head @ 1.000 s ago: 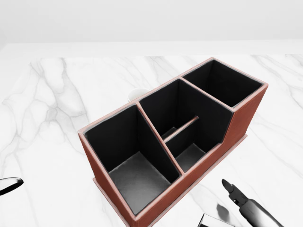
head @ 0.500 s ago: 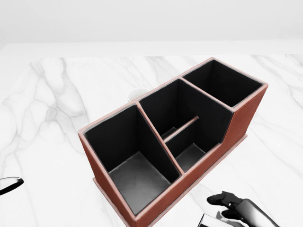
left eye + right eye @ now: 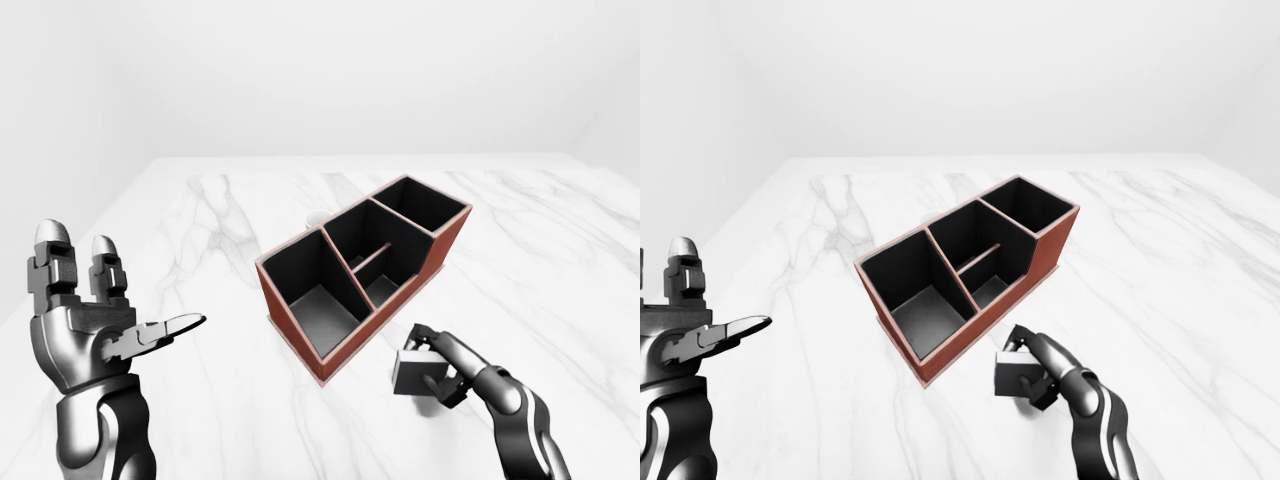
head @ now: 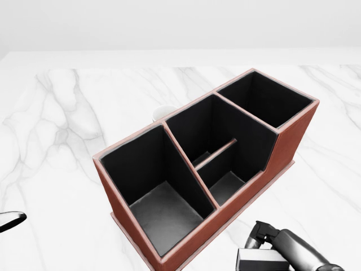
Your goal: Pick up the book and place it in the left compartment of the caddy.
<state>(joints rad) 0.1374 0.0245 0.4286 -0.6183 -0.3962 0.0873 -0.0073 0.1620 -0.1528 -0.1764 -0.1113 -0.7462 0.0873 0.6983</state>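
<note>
The caddy [image 3: 365,270] is a long, red-brown box with black interior, set at a slant on the marble, its left compartment open and empty. The book [image 3: 414,372] is small, dark with a pale edge, raised off the marble just right of the caddy's near end, gripped from its right.

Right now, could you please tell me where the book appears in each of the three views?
Left-eye view: the book sits lower right, in the right hand, right of the caddy's near corner.
Head view: the book is at the bottom edge, right of centre, partly cut off.
Right-eye view: the book is lower centre-right.
Shared landmark: the caddy's red near corner.
</note>
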